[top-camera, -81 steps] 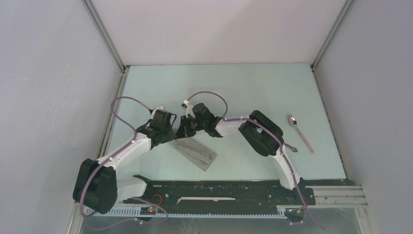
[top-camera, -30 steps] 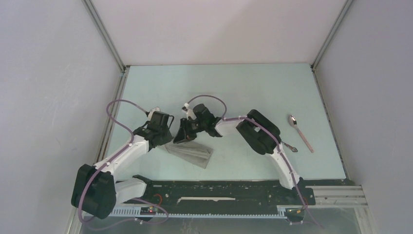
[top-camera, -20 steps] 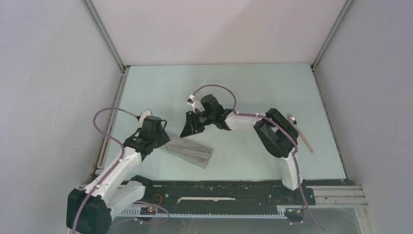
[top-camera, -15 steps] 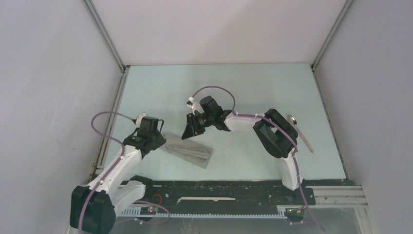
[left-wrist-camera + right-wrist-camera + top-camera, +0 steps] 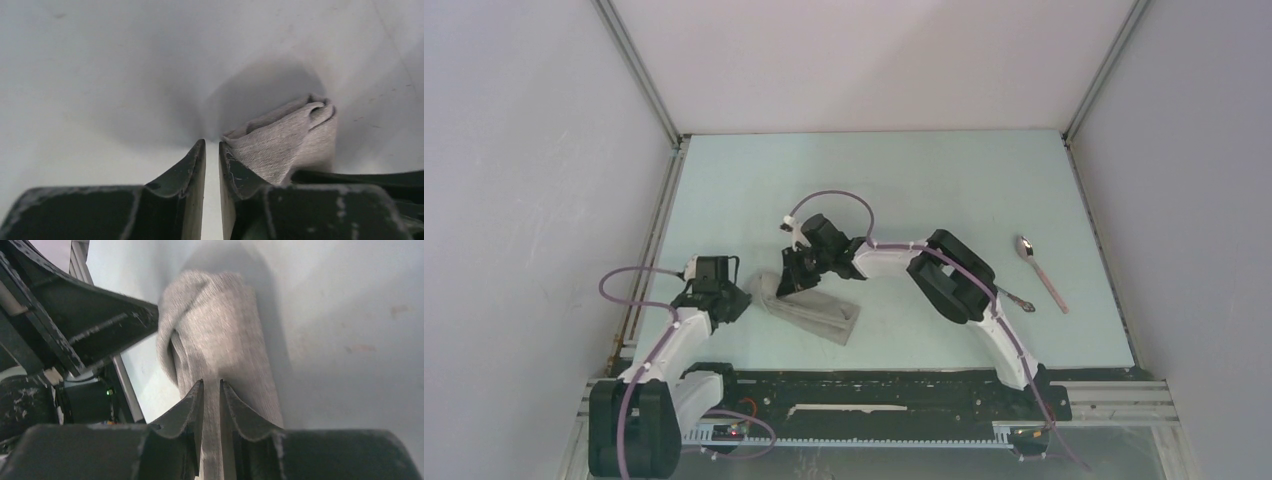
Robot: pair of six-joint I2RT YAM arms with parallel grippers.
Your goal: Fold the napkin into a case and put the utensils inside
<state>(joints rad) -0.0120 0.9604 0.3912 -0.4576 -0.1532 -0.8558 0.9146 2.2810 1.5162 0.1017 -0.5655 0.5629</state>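
Observation:
The napkin (image 5: pixel 819 315) lies folded into a narrow grey-beige case, slanting across the near middle of the table. My right gripper (image 5: pixel 786 283) is shut, with its tips low over the case's left end. In the right wrist view the cloth (image 5: pixel 220 330) fills the space under and past the right gripper (image 5: pixel 212 382). My left gripper (image 5: pixel 727 300) is shut and empty, just left of the case. In its wrist view the left gripper (image 5: pixel 211 144) has the cloth's end (image 5: pixel 290 137) beside its right finger. The spoon (image 5: pixel 1041 272) lies at the right. A fork tip (image 5: pixel 1021 300) shows beside the right arm.
The black base rail (image 5: pixel 874 390) runs along the table's near edge. Grey walls enclose the table on the left, back and right. The right arm's elbow (image 5: pixel 954 275) stands between the case and the utensils.
My left arm has drawn back to the left, off the napkin. My right gripper lifted, then moved left and down onto the case's left end. The case shifted slightly left.

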